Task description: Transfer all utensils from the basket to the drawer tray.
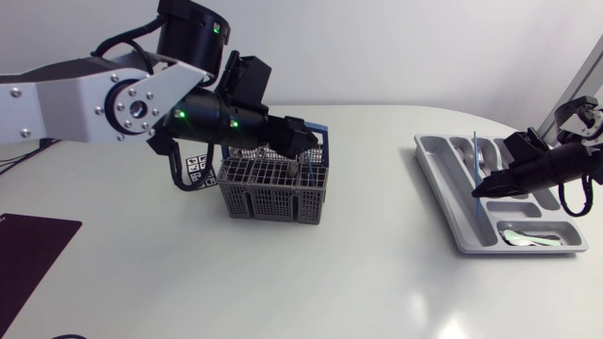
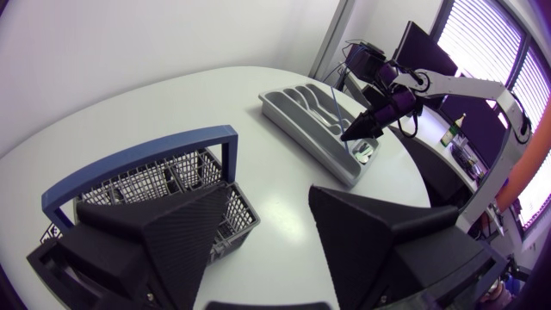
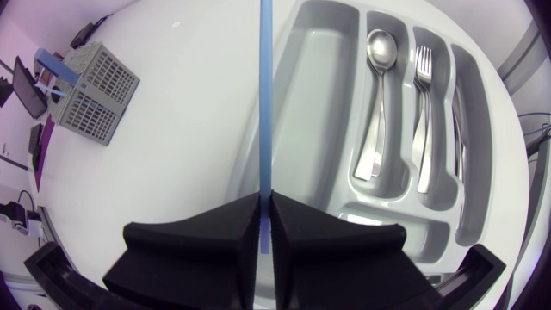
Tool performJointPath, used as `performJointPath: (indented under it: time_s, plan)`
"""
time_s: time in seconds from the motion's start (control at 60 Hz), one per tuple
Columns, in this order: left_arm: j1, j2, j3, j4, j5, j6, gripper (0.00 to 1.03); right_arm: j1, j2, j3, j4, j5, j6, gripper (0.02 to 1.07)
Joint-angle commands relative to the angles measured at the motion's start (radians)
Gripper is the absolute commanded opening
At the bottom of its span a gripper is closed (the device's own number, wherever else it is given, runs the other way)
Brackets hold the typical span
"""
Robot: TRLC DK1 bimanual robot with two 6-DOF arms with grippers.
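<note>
Several spoons [image 3: 376, 103], one fork [image 3: 422, 112], perhaps knife [image 3: 459, 129], one stick [image 3: 264, 103].

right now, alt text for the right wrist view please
The right gripper is shut on a thin blue stick, held along the outer rim of the drawer tray. It holds spoons and a fork in separate slots; the basket sits far across the table.

Left hand [image 2: 274, 248] gapes wide, one finger over the basket [image 2: 129, 182]; right hand [image 2: 358, 131] grips a thin stick [image 2: 336, 102] above the tray [image 2: 293, 110].
</note>
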Motion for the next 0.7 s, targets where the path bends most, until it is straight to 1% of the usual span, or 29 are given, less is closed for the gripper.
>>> performJointPath:
  time_s: [0.0,0.133,0.217,0.25,0.333,0.4,0.433,0.517,0.6,0.683]
  plan:
    - [-0.018,0.029,-0.041,0.028,-0.029,0.033,0.68,-0.003,0.060,0.023,0.016,0.020,0.044,0.08]
    - [-0.037,0.049,-0.057,0.057,-0.082,0.059,0.68,0.001,0.093,0.021,0.040,0.038,0.057,0.10]
    - [-0.050,0.064,-0.070,0.077,-0.130,0.077,0.68,0.006,0.099,0.015,0.047,0.043,0.057,0.21]
    - [-0.058,0.069,-0.081,0.098,-0.156,0.091,0.68,0.008,0.099,0.012,0.047,0.043,0.057,0.29]
    - [-0.073,0.079,-0.109,0.155,-0.213,0.108,0.68,0.012,0.093,0.006,0.045,0.043,0.057,0.55]
    - [-0.095,0.084,-0.129,0.195,-0.267,0.137,0.68,0.017,0.085,-0.002,0.045,0.043,0.057,0.74]
    - [-0.107,0.090,-0.138,0.217,-0.294,0.149,0.68,0.021,0.079,-0.007,0.045,0.043,0.057,0.80]
    - [-0.126,0.106,-0.156,0.263,-0.339,0.179,0.67,0.032,0.060,-0.017,0.045,0.043,0.057,0.88]
    - [-0.139,0.129,-0.175,0.318,-0.382,0.206,0.67,0.041,0.041,-0.030,0.047,0.043,0.057,0.91]
    - [-0.141,0.144,-0.189,0.365,-0.405,0.218,0.67,0.049,0.022,-0.040,0.047,0.043,0.057,0.94]
